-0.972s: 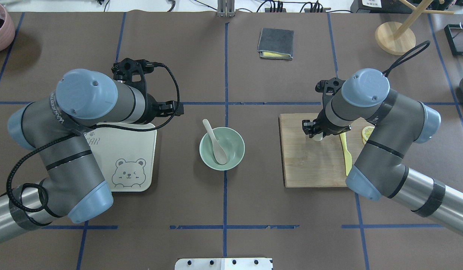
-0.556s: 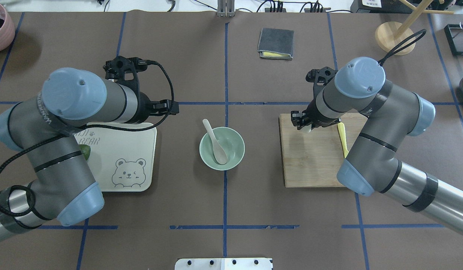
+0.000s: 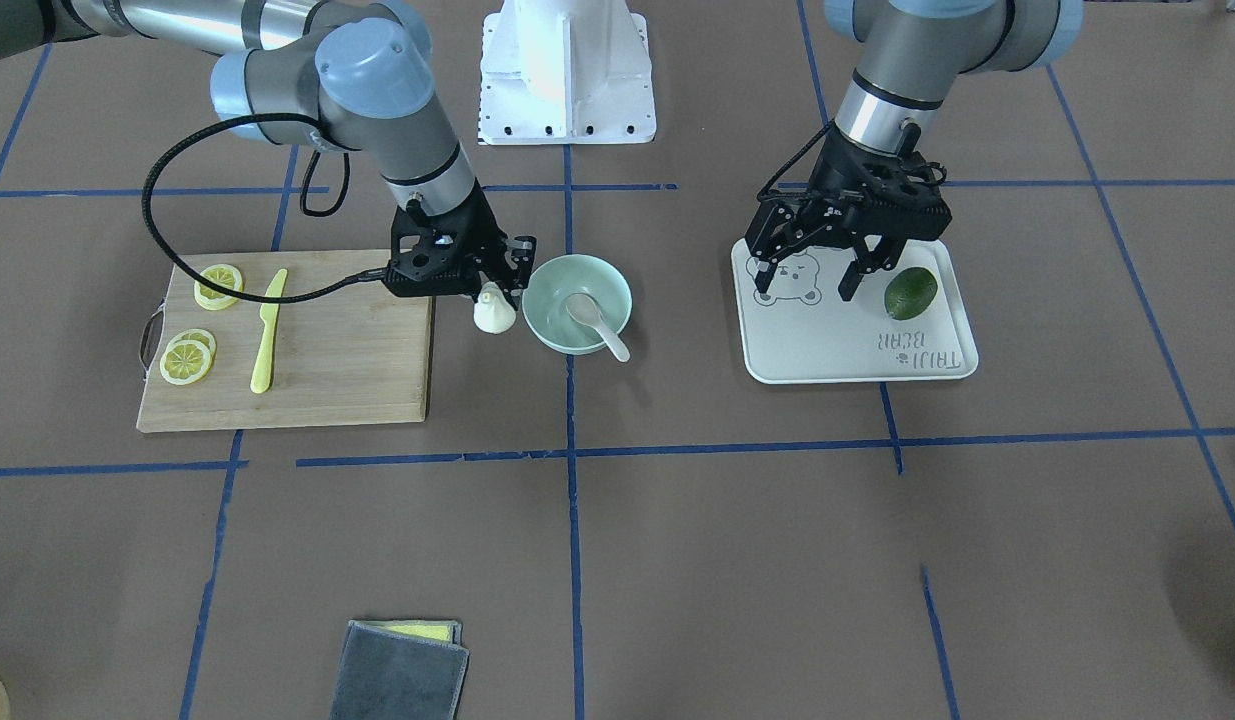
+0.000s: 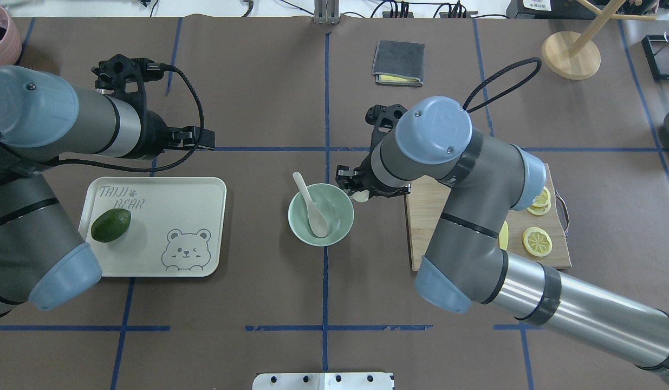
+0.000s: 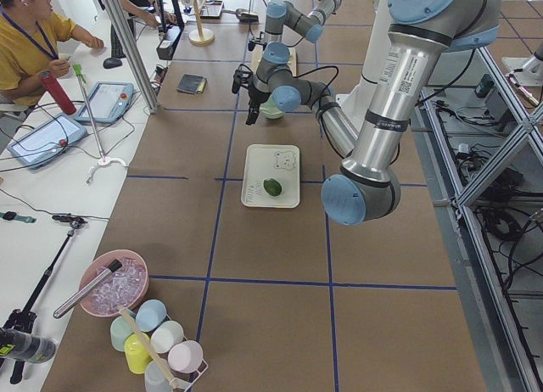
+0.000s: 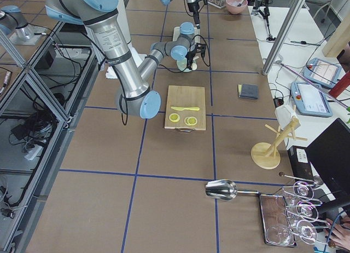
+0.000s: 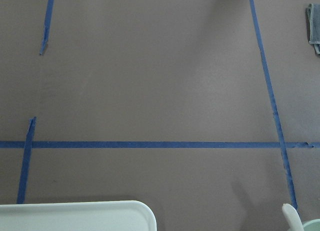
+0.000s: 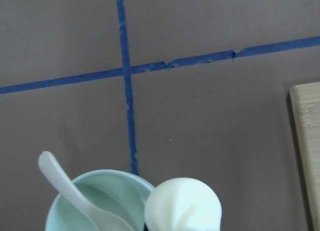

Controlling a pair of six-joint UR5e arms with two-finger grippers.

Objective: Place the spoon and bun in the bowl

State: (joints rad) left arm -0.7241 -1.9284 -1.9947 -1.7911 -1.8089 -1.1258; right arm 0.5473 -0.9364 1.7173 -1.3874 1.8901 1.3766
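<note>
1. Nearest the operators' side, a folded grey cloth [image 3: 397,675] lies alone.
2. Mid-table, a wooden board [image 3: 347,350] carries lemon slices [image 3: 187,360] and a yellow knife [image 3: 266,333].
3. Beside it, the right gripper [image 3: 487,292] pinches the bun [image 3: 493,316] just outside the bowl [image 3: 552,300]; the spoon [image 3: 595,322] lies inside.
4. Farther along, the left gripper [image 3: 807,290] hangs spread over a white tray [image 3: 857,350], beside an avocado [image 3: 910,292].
</note>
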